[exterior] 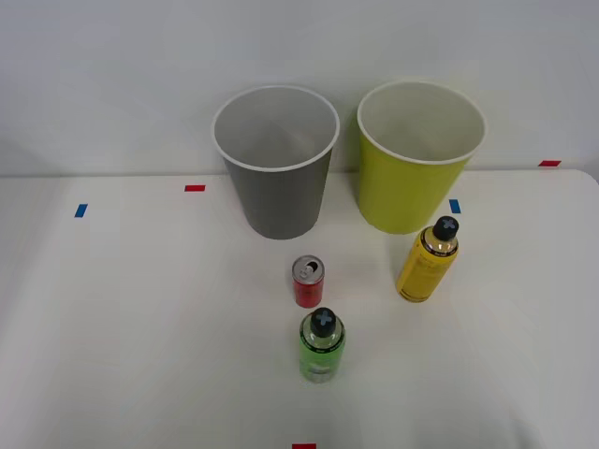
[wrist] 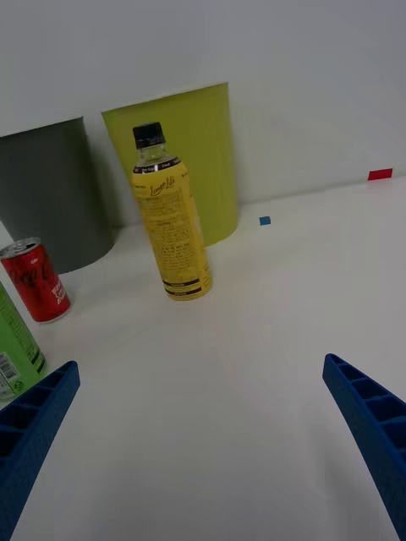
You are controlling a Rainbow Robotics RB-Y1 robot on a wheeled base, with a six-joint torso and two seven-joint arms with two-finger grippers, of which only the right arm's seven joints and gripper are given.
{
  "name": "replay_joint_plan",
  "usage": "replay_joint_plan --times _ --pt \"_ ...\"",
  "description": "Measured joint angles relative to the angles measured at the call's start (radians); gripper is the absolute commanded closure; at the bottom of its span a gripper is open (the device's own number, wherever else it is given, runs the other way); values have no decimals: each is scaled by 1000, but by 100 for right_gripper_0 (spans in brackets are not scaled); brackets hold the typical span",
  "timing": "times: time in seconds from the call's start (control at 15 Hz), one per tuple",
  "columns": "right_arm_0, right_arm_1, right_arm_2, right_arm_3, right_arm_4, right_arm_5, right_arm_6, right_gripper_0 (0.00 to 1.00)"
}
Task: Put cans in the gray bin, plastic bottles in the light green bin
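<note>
Right jaws (wrist: 199,439) spread wide, nothing between them; the two blue ribbed fingers (wrist: 34,423) sit at the corners of the wrist view with bare white table (wrist: 254,380) in the gap. Yellow bottle (wrist: 172,215) stands upright ahead of the jaws, well apart from them, roughly in line with the gap and slightly toward the red can's side. Wrist camera sits low, looking nearly level across the table toward the bins and wall.

Front view: gray bin (exterior: 277,192) and light green bin (exterior: 409,182) stand upright side by side at the back of the table, close but apart, gray on the robot's left. Both have white rims and pale insides; nothing visible inside either.

Yellow bottle (exterior: 429,260) stands just in front of the light green bin: black cap, gold neck, yellow label with dark print. Red can (exterior: 308,282) is upright in front of the gray bin, silver top with pull tab. Green bottle (exterior: 322,345) stands just in front of the can on the robot's side, close but not touching: tall, printed green label, black cap. In the wrist view the red can (wrist: 35,279) and an edge of the green bottle (wrist: 15,342) sit off to one side of the yellow bottle.

Small red tape marks (exterior: 195,188) and blue tape marks (exterior: 455,206) lie on the table.
</note>
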Motion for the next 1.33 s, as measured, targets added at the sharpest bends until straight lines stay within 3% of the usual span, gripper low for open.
replay_joint_plan --times 0.2,1.33 --pt "0 0 35 24 -51 0 114 0" --pt "19 -3 85 27 -33 1 172 0"
